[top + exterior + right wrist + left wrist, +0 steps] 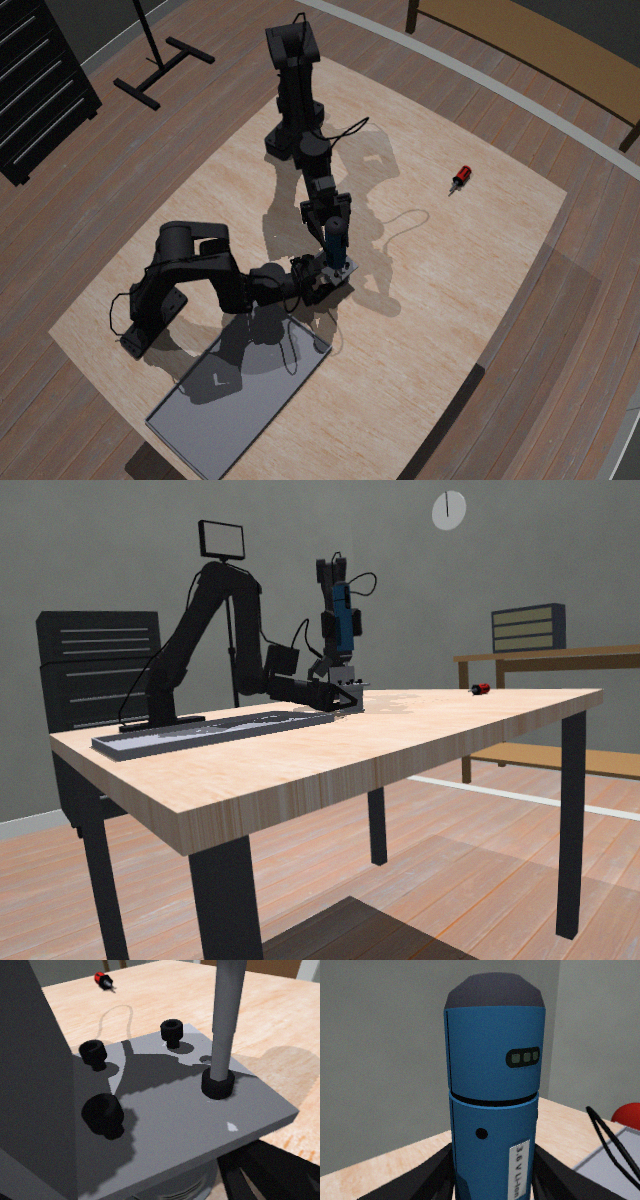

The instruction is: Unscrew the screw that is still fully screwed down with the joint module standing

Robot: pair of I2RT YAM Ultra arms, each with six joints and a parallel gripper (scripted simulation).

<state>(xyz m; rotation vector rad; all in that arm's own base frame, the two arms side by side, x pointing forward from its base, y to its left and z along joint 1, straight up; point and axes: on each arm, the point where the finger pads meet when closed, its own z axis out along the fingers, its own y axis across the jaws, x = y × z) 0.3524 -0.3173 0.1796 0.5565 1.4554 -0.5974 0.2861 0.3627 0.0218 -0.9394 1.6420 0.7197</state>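
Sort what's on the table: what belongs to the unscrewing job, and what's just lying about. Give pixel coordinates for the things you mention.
Part of the job:
- electric screwdriver (335, 248) (342, 619) (494, 1075), its bit in one screw (217, 1089)
- three raised screws (103, 1109) (93, 1052) (172, 1030)
- bracket (175, 1125)
- joint module (358, 703), under the bracket

Just lying about:
- red-handled screwdriver (462, 174) (481, 688) (103, 981)
- grey tray, apparently unused (268, 397) (206, 742)
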